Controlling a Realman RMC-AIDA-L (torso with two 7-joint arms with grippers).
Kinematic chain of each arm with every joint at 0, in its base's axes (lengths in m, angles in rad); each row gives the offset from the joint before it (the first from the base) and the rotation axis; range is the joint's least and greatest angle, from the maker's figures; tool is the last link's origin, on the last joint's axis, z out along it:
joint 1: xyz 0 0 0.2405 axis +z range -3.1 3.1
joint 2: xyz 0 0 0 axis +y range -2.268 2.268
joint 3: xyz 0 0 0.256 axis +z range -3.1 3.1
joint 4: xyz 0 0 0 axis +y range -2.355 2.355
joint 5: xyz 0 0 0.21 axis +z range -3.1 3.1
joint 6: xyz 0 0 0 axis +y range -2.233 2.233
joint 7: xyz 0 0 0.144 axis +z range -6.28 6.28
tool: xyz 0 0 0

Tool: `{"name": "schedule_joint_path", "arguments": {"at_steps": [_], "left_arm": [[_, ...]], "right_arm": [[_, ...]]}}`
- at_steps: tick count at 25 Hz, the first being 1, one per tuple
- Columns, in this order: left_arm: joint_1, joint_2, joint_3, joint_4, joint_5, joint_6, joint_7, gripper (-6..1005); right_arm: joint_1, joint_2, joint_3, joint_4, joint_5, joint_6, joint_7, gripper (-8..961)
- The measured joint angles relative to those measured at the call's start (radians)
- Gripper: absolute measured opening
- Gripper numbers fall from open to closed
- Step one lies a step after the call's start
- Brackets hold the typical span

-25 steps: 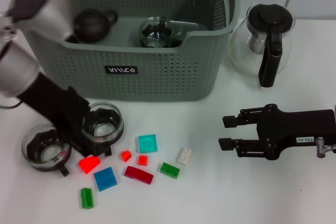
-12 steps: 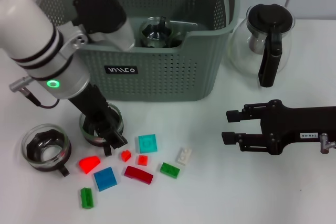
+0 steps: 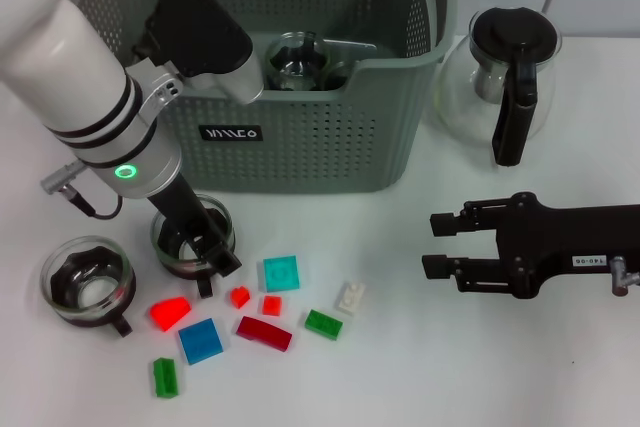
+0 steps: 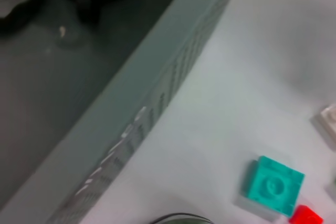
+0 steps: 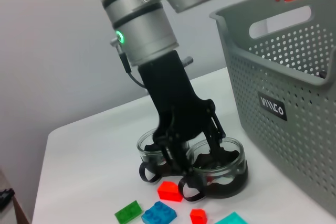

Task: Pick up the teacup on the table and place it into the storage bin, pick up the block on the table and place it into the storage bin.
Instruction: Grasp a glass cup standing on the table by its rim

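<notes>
A glass teacup (image 3: 220, 221) with a dark inner part stands in front of the storage bin (image 3: 300, 137). My left gripper (image 3: 212, 269) is down on it and open, its fingers (image 5: 216, 137) apart at the cup's rim (image 5: 231, 163). A second teacup (image 3: 88, 285) sits further left. Loose blocks lie in front of the cups, among them a teal block (image 3: 281, 273), a red one (image 3: 170, 312) and a blue one (image 3: 201, 340). Another glass cup (image 3: 295, 59) rests inside the bin. My right gripper (image 3: 432, 244) hovers open over the table's right side, holding nothing.
A glass teapot (image 3: 505, 77) with a black handle stands to the right of the bin. More blocks, green (image 3: 323, 324), white (image 3: 350, 296) and dark red (image 3: 264, 332), lie between the two grippers. The left arm's white forearm (image 3: 90, 77) crosses the bin's front left corner.
The left arm came down, and its gripper shifted from between the two teacups onto the right one. The right gripper drew back slightly to the right.
</notes>
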Motion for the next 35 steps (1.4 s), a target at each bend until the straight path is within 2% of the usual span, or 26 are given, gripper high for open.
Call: {"name": "schedule_joint_path", "arguments": {"at_steps": [2, 11, 21, 35], "left_arm": [[-0.001, 0.000, 0.003, 0.017, 0.002, -0.024, -0.023, 703], [0.000, 0.001, 0.012, 0.047, 0.004, -0.054, -0.043, 483], [-0.013, 0.002, 0.015, 0.095, 0.014, -0.082, -0.049, 486], [-0.032, 0.001, 0.015, 0.138, 0.047, -0.107, -0.056, 408]], "right_arm": [[0.000, 0.000, 0.000, 0.000, 0.000, -0.007, 0.000, 592], [0.001, 0.000, 0.000, 0.000, 0.001, -0.020, 0.002, 592], [0.000, 0.000, 0.000, 0.000, 0.001, -0.022, 0.002, 592], [-0.001, 0.000, 0.000, 0.000, 0.000, -0.022, 0.002, 592]]}}
